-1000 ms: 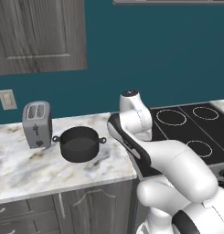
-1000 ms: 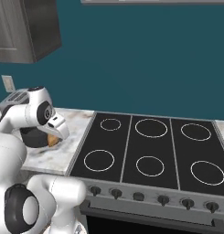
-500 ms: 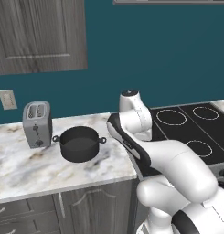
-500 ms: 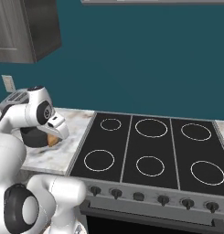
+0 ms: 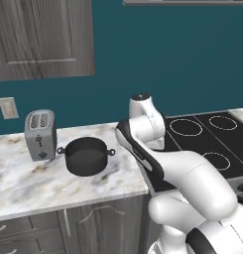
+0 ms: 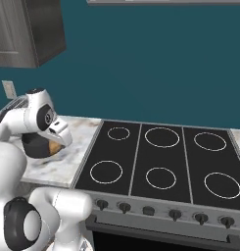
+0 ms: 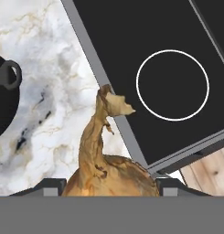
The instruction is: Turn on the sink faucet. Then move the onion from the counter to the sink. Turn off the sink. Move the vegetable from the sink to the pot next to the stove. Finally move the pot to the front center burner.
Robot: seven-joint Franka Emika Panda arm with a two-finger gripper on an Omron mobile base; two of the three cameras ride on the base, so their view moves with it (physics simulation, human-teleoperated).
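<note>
Tool (image 7: 111,186) grips the onion (image 7: 109,176) between its two dark finger tips (image 7: 51,186), bulb seated right at the tips, jaws spread wide around it. Onion's thin stalk runs straight away from the tool along the hand's axis, ending in a ragged tip over the seam where the marble tabletop (image 7: 54,114) meets the stove (image 7: 168,55). From the right base camera the onion (image 6: 54,147) shows tan under the wrist, in front of the dark pot (image 6: 36,146). Pot (image 5: 86,156) sits on the tabletop (image 5: 29,183) beside a toaster (image 5: 40,134), near the stove edge. Bare marble lies between pot and cooktop; the burner rings (image 6: 106,172) are free.
</note>
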